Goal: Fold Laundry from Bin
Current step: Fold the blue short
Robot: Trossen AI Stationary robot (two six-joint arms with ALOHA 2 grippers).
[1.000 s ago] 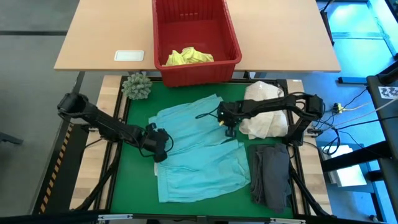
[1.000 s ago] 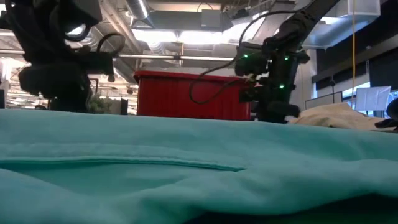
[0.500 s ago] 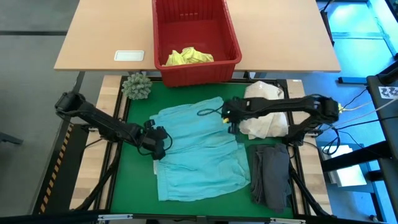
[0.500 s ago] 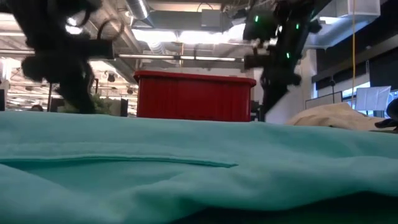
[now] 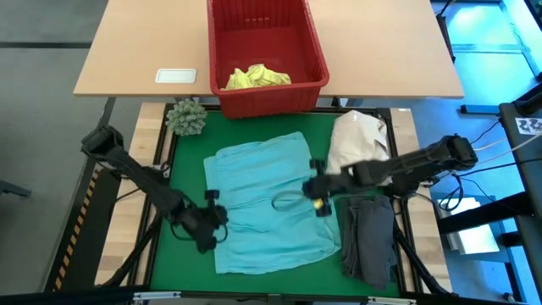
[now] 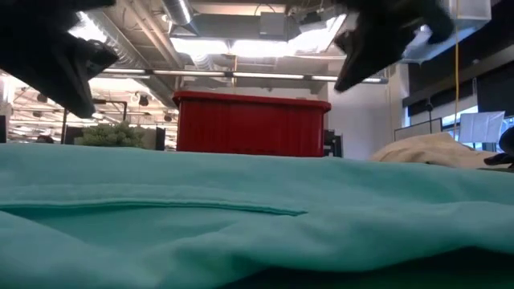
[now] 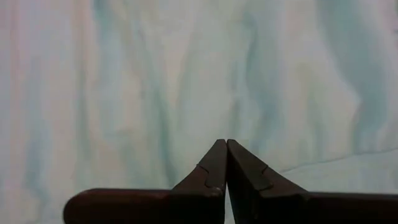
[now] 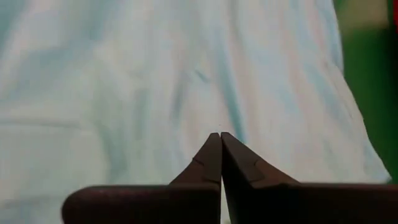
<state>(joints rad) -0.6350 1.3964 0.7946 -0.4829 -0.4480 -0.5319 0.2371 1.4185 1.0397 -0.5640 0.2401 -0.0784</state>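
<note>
While a yellow garment (image 5: 257, 77) sits crumpled in the red bin (image 5: 315, 52), the turquoise garment (image 5: 262, 191) lies spread and lightly creased on the green mat (image 5: 185, 161). The left gripper (image 5: 209, 235) and right gripper (image 5: 318, 188), fingers pinched together on nothing, flank it; a grey garment (image 5: 368, 237) lies folded alongside.
</note>
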